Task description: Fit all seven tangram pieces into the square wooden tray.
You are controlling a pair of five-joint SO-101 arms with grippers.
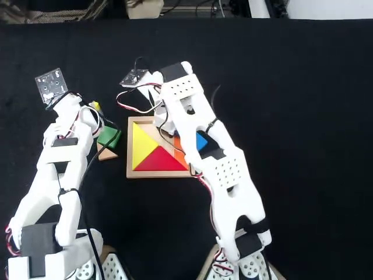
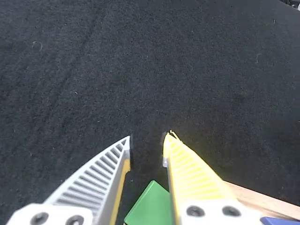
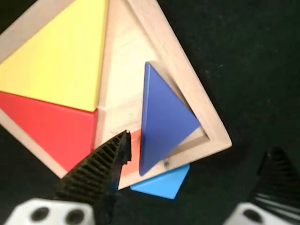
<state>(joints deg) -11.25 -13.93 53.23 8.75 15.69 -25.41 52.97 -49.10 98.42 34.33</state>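
Right pincer (image 3: 200,144) spread wide, straddling dark blue triangle (image 3: 164,122). Triangle sits tilted over wooden tray (image 3: 187,79) corner rim, unseated; long edge points toward pincer. Right arm nearer.

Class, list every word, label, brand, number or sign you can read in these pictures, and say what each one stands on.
None: there is no text to read here.
The wooden tray, yellow triangle, red triangle, dark blue triangle, light blue piece and green piece are all plain, with no print on them.
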